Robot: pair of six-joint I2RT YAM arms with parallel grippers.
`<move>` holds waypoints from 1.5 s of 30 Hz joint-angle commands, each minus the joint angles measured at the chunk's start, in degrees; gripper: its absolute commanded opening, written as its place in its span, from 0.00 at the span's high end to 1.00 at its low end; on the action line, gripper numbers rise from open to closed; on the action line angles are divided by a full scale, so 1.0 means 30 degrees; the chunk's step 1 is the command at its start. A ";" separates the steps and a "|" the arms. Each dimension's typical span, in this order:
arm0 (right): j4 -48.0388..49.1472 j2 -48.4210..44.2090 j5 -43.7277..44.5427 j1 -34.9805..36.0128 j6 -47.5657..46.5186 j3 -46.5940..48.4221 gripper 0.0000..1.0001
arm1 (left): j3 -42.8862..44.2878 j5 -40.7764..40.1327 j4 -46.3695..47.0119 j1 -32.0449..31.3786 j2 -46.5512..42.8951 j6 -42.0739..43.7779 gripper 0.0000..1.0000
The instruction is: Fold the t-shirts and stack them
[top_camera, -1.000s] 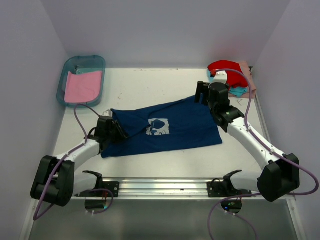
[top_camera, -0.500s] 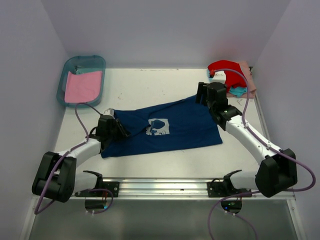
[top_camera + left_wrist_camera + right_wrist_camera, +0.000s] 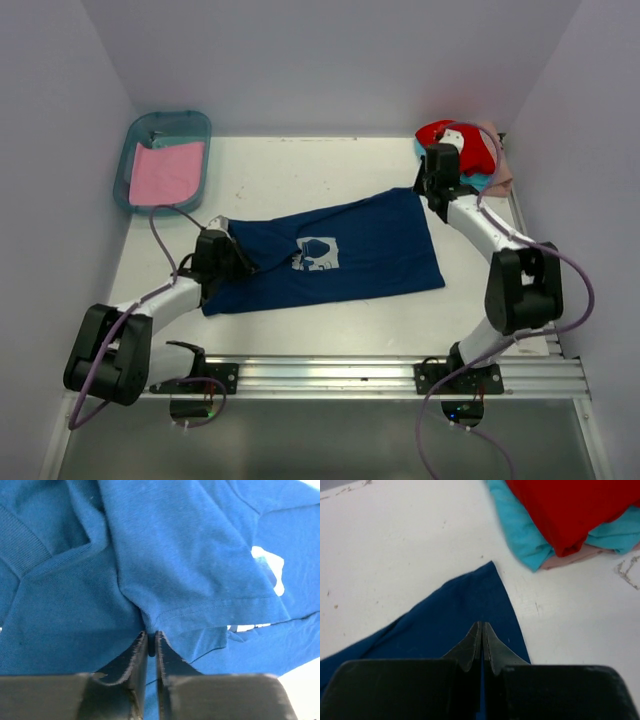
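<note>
Navy t-shirt (image 3: 350, 255), soft ribbed-collar jersey, lies spread across the bench (image 3: 300, 170) middle; left gripper (image 3: 151, 645), arm low and bent, pinches a wrinkled sleeve fold; right gripper (image 3: 481, 632), arm stretched toward the far-right corner, is pressed together in the air near the shirt's pointed corner.

Bin (image 3: 170, 116) back-left — shirts (image 3: 483, 150) (piled) back-right
</note>
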 commanded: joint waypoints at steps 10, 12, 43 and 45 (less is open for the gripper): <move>-0.2324 0.9438 -0.4708 -0.2697 0.1625 0.9670 0.30 | 0.0558 -0.0356 -0.1081 -0.0196 -0.2577 0.0314 1.00; -0.2678 1.0264 -0.4913 -0.2874 0.1713 1.0810 0.32 | 0.0792 -0.0619 -0.2222 -0.0196 -0.3164 0.0431 1.00; -0.2710 1.0826 -0.3245 -0.2903 0.2182 0.8239 0.88 | 0.4480 -0.1616 -0.6440 -0.0167 -0.5450 0.1162 1.00; -0.2534 1.0621 -0.3186 -0.2903 0.2182 0.8210 0.99 | 0.4921 -0.1996 -0.6734 -0.0138 -0.5509 0.1280 1.00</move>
